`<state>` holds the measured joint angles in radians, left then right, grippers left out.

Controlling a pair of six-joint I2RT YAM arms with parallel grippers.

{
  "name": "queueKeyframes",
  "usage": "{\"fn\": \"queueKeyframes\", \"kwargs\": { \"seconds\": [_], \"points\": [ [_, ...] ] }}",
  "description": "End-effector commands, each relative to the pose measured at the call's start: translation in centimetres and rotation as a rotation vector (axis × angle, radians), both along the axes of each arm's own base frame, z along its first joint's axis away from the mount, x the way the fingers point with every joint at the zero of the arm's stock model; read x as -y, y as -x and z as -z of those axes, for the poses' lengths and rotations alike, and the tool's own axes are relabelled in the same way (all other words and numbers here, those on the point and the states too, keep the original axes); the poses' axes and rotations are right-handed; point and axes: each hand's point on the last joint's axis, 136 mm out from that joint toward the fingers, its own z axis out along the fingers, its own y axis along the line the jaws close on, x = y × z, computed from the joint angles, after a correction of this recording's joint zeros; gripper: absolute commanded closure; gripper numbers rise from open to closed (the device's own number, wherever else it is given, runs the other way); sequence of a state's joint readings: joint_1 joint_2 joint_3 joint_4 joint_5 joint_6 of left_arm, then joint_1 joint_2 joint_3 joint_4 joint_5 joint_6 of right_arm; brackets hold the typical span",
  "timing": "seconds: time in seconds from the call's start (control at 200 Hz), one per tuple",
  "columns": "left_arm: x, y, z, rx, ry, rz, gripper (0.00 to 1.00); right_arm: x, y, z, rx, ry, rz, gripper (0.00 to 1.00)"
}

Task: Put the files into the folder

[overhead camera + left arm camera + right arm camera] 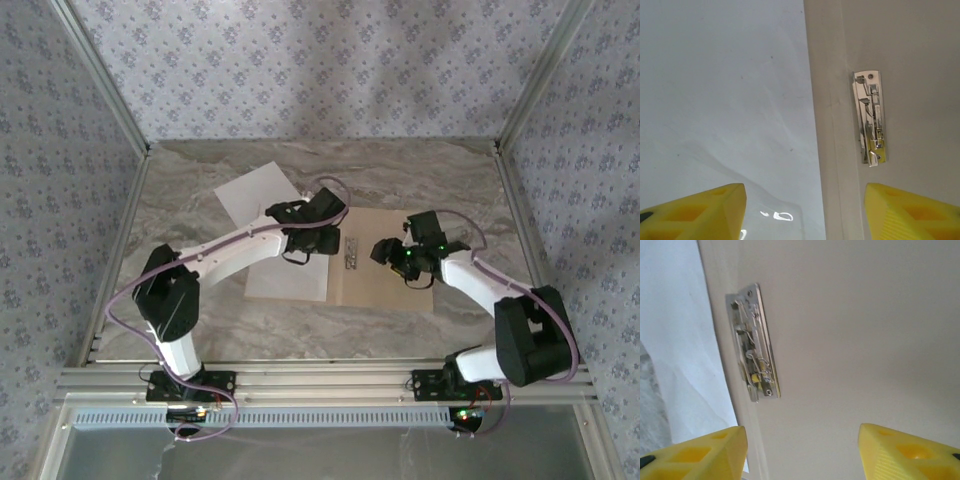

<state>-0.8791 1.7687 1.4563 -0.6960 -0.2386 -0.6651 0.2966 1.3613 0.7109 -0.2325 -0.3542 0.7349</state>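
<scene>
Marble-grey table and flowered wallpaper all round, from above: the folder lies open mid-table, one white sheet over its left half, seemingly placed for filing; the other sheet lies farther back, left. Left gripper and right gripper hover either side of the clip. Left wrist: yellow fingers apart, empty, straddling sheet edge and spine. Right wrist: fingers apart too, empty, above the folder's pale inside.
</scene>
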Motion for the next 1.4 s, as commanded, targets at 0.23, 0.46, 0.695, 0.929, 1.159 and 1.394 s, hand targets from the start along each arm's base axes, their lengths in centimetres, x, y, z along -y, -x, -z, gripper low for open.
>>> {"fn": "queueKeyframes", "kwargs": {
  "seconds": [0.23, 0.46, 0.695, 0.929, 1.159, 1.394],
  "points": [
    [2.5, 0.6, 2.8, -0.02, -0.024, -0.036, 0.4, 1.7, -0.8, 0.0, 0.111, -0.004, 0.0, 0.41],
    [4.5, 0.4, 4.5, -0.05, -0.052, -0.03, 0.45, 1.3, -0.9, 1.9, 0.113, -0.031, -0.01, 0.44],
    [6.4, 0.5, 6.0, -0.058, -0.09, -0.028, 0.49, 1.3, -0.5, 3.6, 0.071, -0.013, -0.037, 0.47],
    [7.1, 0.9, 7.2, -0.083, -0.104, -0.032, 0.67, 1.9, -0.3, 3.4, 0.068, 0.0, -0.019, 0.53],
    [7.2, 1.1, 8.1, -0.1, -0.114, -0.035, 0.73, 2.5, -0.1, 3.5, 0.059, 0.007, -0.002, 0.54],
    [7.9, 1.3, 8.8, -0.115, -0.106, -0.021, 0.78, 2.7, -0.2, 3.6, 0.064, 0.013, 0.005, 0.54]
  ]
}}
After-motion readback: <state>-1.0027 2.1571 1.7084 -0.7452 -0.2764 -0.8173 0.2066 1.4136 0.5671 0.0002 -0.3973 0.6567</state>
